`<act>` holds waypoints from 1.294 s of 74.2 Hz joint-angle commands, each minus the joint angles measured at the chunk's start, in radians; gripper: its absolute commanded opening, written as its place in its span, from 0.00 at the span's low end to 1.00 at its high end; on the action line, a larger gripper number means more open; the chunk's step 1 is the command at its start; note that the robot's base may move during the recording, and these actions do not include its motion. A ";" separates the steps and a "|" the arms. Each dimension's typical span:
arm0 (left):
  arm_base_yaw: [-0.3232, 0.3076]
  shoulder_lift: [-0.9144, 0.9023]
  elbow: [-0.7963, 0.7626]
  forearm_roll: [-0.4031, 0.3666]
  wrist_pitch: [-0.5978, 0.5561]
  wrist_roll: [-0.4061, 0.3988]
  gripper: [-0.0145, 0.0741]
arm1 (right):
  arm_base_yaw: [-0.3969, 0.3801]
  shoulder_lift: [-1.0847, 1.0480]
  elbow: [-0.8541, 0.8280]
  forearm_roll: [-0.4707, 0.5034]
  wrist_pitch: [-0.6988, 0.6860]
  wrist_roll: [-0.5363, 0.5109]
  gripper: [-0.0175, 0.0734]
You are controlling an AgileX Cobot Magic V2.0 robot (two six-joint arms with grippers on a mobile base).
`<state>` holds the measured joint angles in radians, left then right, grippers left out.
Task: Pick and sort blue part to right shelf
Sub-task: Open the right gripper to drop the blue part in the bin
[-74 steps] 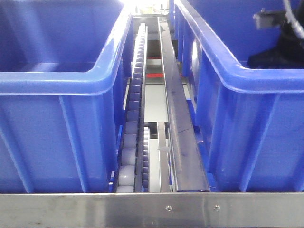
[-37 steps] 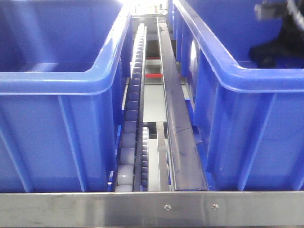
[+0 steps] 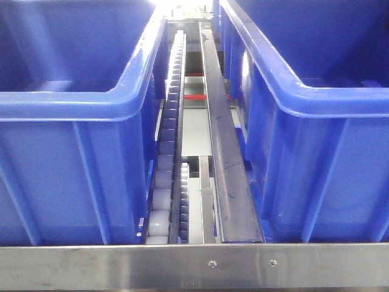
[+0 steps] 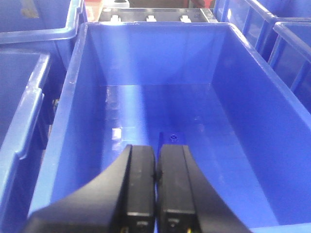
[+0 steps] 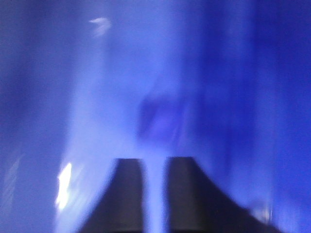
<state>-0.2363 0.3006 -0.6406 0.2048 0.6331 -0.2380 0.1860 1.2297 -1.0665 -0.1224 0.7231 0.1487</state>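
A small blue part [image 4: 172,138] lies on the floor of a deep blue bin [image 4: 73,121], just past the tips of my left gripper [image 4: 156,151]. That gripper is shut, its black fingers pressed together with nothing between them. The right wrist view is heavily blurred. There my right gripper [image 5: 155,162] shows a narrow gap between its dark fingers, over a blue surface. A darker blue blob [image 5: 160,121], possibly another blue part, lies ahead of it and apart from it. Neither gripper appears in the front view. I cannot tell which structure is the right shelf.
In the front view, two large blue bins [image 3: 67,103] [image 3: 322,103] flank a roller track [image 3: 170,140] and a metal rail [image 3: 222,152], behind a steel bar [image 3: 194,264]. More blue bins [image 4: 19,97] [image 4: 286,43] surround the one under the left gripper.
The dark right arm at the upper right of the front view rose and left the frame. The front view itself shifted slightly.
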 commanded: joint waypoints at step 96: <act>0.000 0.010 -0.027 0.030 -0.073 0.000 0.30 | 0.058 -1.056 0.409 0.025 -0.088 -0.007 0.26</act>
<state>-0.2363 0.3006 -0.6406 0.2269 0.6331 -0.2380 0.2401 0.1594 -0.6334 -0.0942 0.7288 0.1487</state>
